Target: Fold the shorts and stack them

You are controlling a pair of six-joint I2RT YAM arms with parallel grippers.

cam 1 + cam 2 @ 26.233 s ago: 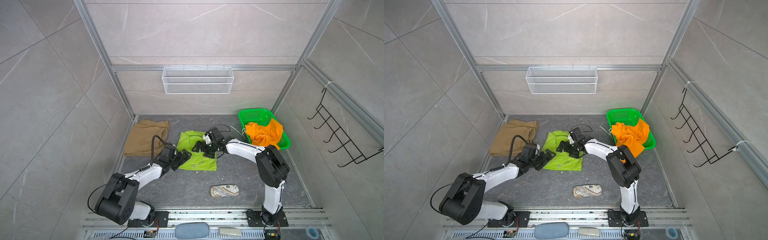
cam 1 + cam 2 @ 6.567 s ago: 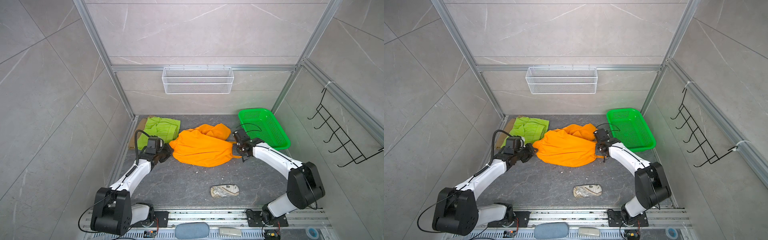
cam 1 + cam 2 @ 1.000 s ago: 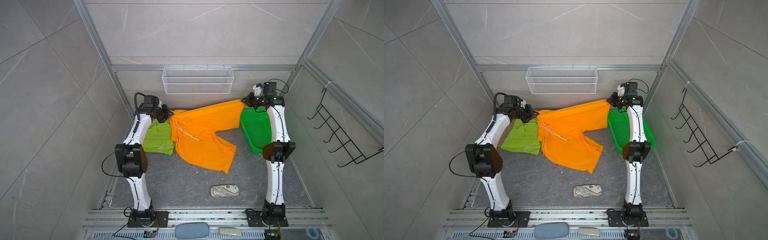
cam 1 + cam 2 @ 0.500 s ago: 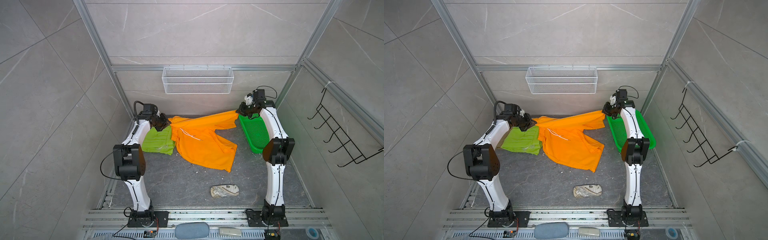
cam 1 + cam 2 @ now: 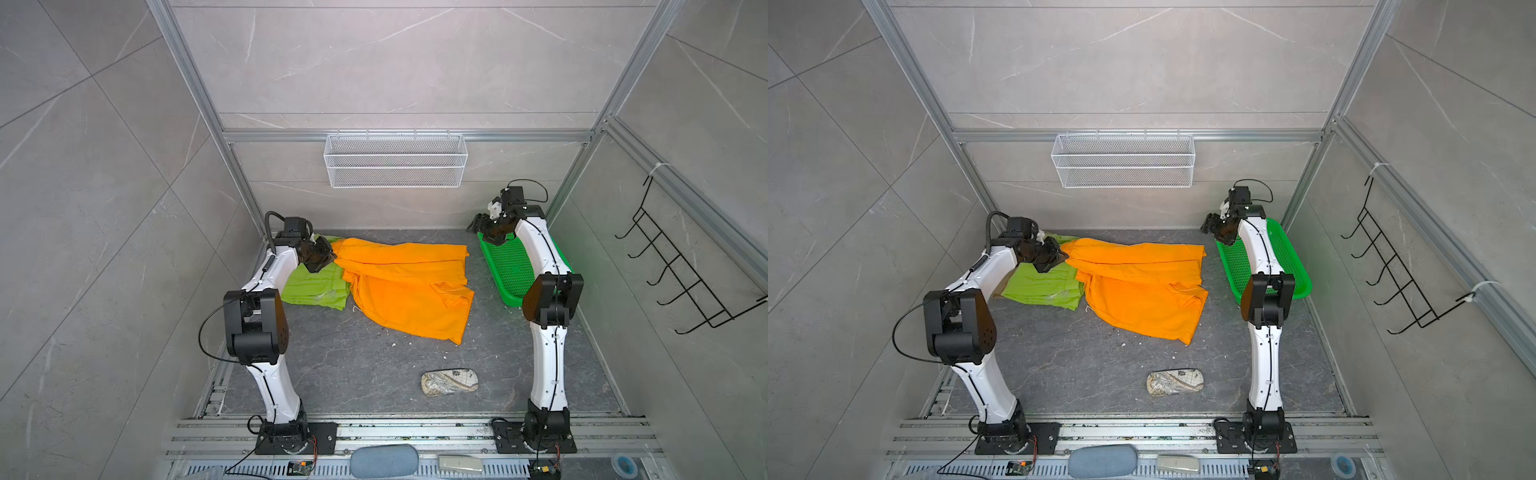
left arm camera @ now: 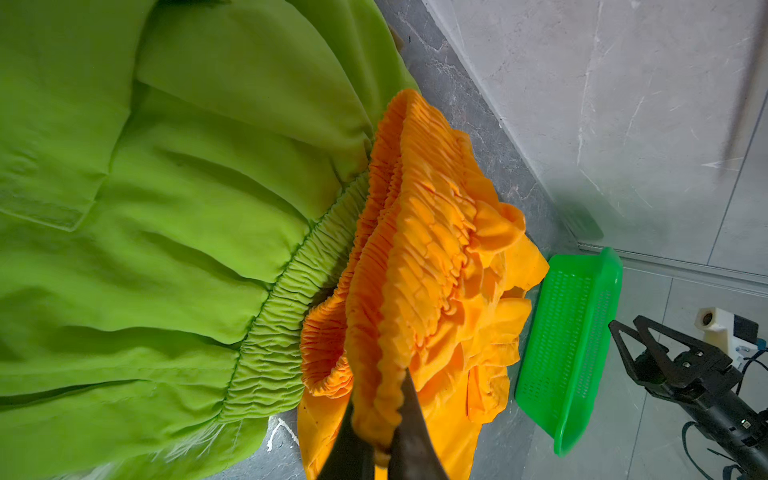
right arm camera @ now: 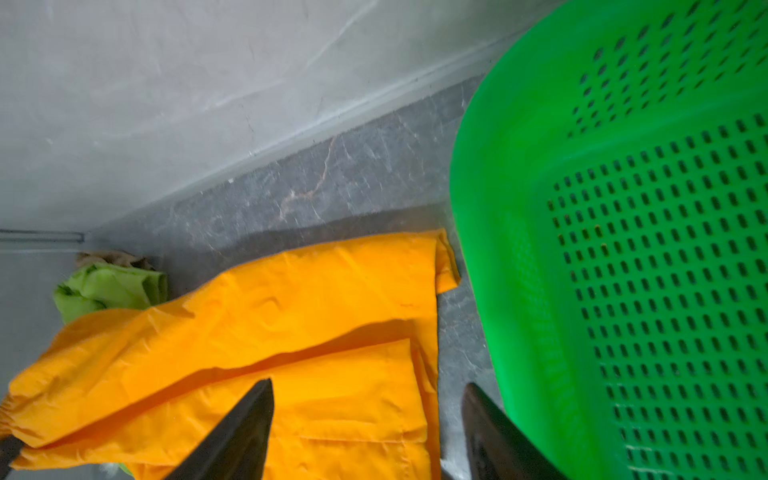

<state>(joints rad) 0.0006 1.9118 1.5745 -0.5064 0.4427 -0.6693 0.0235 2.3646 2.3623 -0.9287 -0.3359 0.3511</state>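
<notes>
at left gripper (image 6: 378,390), orange shorts (image 5: 409,291) pinched, right gripper (image 7: 368,382) apart

My left arm (image 5: 277,266) stands tall from its base, elbow folded high, forearm sloping forward and down toward the rear. My left claw (image 5: 322,261) is pinched tight on the gathered waistband of the orange shorts (image 5: 407,291) (my wrist view shows the elastic squeezed between both fingers). My right arm (image 5: 540,254) rises almost straight, elbow high, forearm reaching to the rear, wrist bent inward. My right claw (image 5: 482,232) hangs in the air, tilted downward, jaws spread wide and holding nothing.
</notes>
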